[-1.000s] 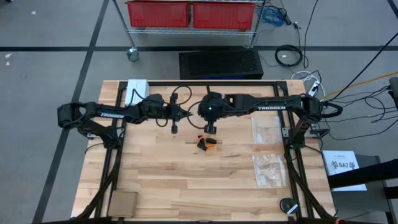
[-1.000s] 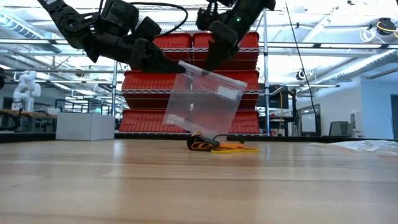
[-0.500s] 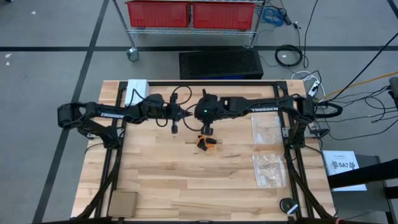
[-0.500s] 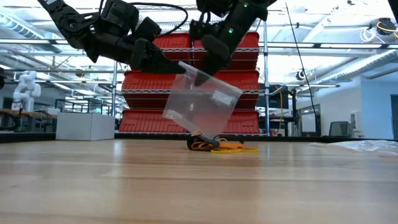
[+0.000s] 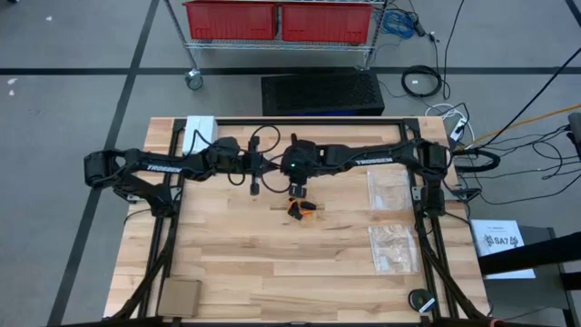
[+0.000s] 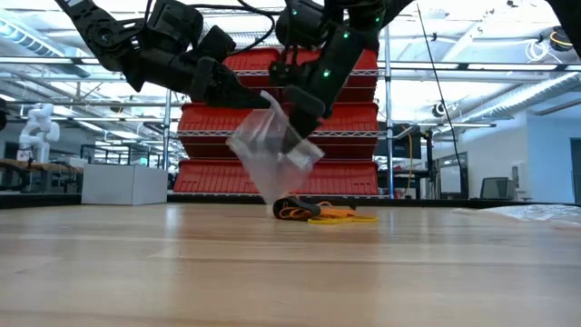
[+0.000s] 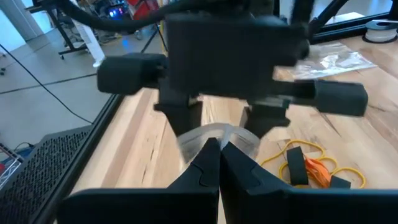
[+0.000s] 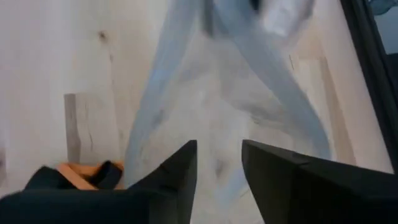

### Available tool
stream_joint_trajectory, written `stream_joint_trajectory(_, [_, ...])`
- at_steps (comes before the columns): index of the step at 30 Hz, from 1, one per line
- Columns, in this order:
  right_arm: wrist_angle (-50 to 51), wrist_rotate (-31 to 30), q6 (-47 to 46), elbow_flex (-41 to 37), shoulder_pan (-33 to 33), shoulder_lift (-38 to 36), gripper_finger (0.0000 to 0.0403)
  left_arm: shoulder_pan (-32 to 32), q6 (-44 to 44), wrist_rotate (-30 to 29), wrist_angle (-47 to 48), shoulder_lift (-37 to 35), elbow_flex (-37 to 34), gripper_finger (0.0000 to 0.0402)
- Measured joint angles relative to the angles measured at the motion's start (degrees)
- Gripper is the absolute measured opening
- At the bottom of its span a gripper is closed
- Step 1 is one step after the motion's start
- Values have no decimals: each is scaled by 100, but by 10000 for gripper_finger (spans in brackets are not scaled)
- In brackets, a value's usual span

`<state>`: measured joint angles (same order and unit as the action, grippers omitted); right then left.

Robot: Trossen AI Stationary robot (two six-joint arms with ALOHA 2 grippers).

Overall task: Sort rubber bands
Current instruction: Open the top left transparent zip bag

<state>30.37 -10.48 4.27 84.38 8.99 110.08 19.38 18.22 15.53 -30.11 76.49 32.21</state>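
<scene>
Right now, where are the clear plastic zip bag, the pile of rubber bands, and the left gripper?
Clear plastic zip bag (image 6: 270,154), low view, middle of its crumpled film.
Pile of black and orange rubber bands (image 6: 313,212), low view, centre of the heap.
Left gripper (image 7: 219,163), left wrist view, between its shut fingertips.

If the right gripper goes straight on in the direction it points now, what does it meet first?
Most likely the clear bag that hangs from the shut left gripper. In the right wrist view the bag fills the line just past the right gripper. Behind it lies the wooden table. Depth is unclear.
</scene>
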Motion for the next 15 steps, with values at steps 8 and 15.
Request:
stream_joint_trajectory(8, [553,50,269,2,-4,-646,9,-64,-138,-59,59,0,0,0])
stream_joint_trajectory(15, [-354,314,66,-1077,-97,-1056,1,-394,-421,-394,-10,0,0,0])
